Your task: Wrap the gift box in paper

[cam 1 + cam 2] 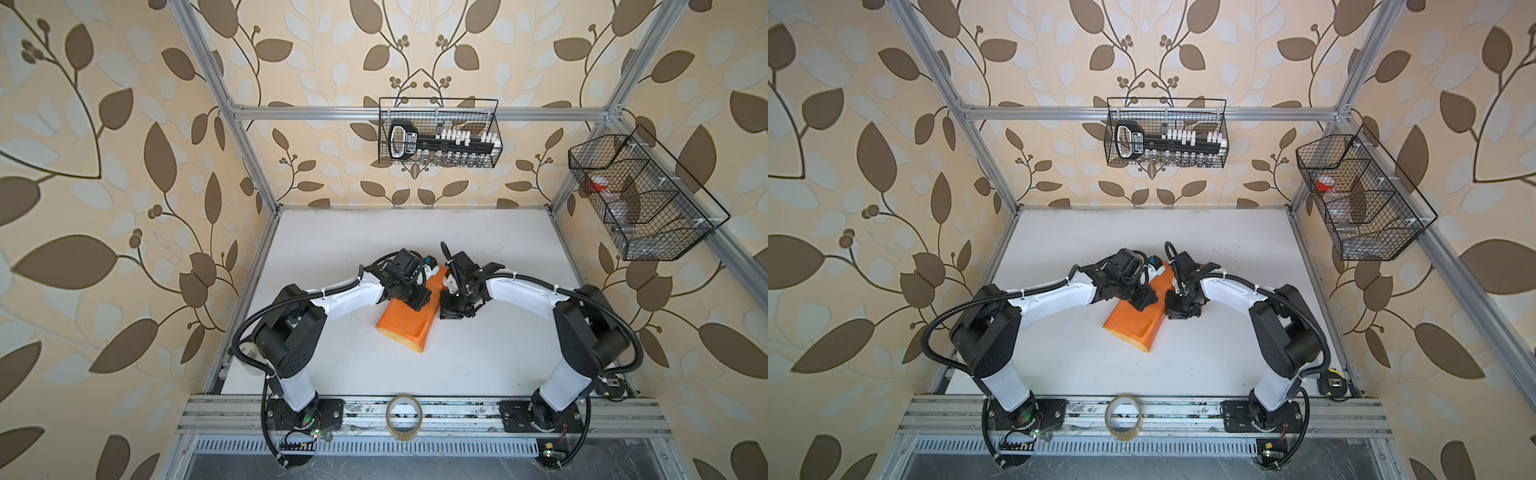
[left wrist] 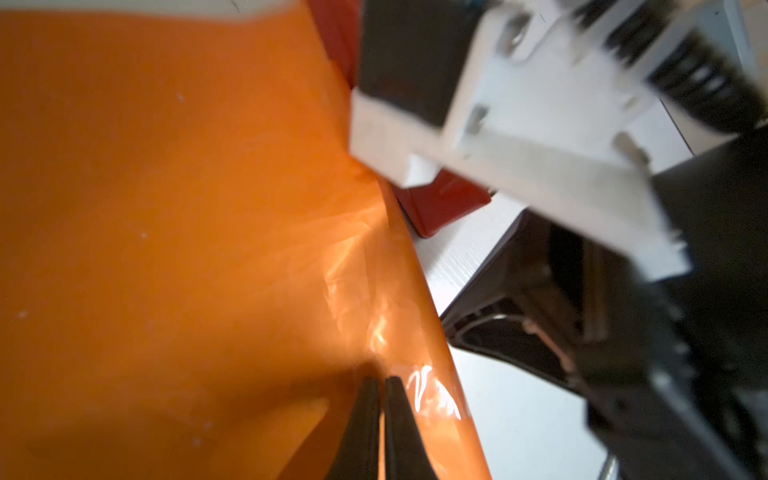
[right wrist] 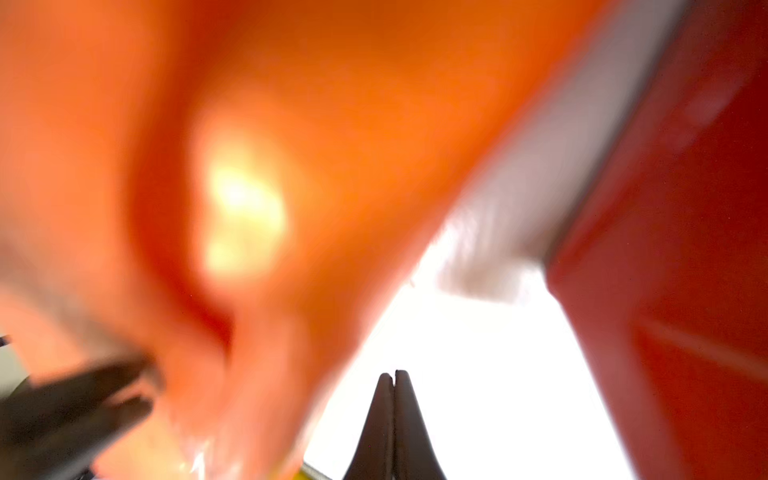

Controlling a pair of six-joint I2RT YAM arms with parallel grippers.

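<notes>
Glossy orange paper sheet folded; left gripper, nearly closed, pins crease, seemingly holding fold; right gripper closed, empty.

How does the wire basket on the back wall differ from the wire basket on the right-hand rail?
The back basket is one undivided bin; the side basket is split into compartments. The back basket holds a long black-and-white tool; the side basket holds a red-and-white item, too small to name. Both are black wire mesh, hung from the aluminium frame.
</notes>
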